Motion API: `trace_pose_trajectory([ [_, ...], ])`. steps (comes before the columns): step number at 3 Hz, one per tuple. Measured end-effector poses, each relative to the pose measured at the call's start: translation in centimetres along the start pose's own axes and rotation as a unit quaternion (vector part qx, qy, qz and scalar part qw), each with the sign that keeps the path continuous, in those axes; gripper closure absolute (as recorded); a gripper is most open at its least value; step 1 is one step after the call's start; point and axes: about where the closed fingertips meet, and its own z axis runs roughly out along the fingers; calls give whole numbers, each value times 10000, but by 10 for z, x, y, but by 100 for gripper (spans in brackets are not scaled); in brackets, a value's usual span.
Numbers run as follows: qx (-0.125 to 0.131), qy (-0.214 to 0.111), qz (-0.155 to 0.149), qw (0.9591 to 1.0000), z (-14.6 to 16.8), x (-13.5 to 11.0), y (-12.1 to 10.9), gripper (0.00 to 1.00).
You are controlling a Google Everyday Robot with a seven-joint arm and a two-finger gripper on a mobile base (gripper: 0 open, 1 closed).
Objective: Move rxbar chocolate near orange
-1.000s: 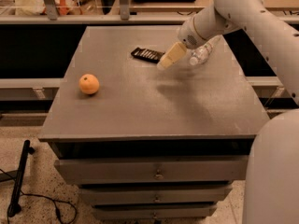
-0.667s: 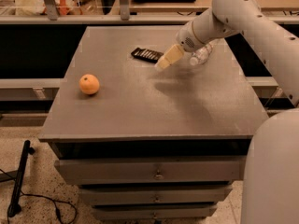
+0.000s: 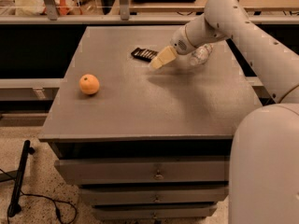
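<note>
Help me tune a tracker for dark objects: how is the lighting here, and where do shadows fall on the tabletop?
Camera view: warm, dim light; the black rxbar chocolate stands out clearly on the grey table. The gripper, just right of the bar, throws a soft shadow on the tabletop below it; the orange has a small shadow under it.

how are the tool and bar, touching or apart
Cannot tell. The camera view shows the tool at one end of the bar, outlines meeting, but it may hover just above.
</note>
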Motion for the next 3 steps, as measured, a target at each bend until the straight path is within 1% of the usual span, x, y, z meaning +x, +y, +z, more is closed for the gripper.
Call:
trace_pose_trajectory([
  [1,-156,12,74,9999,14,-2,3,18],
  [3,-192,87,113,9997,19,-1,3,65],
])
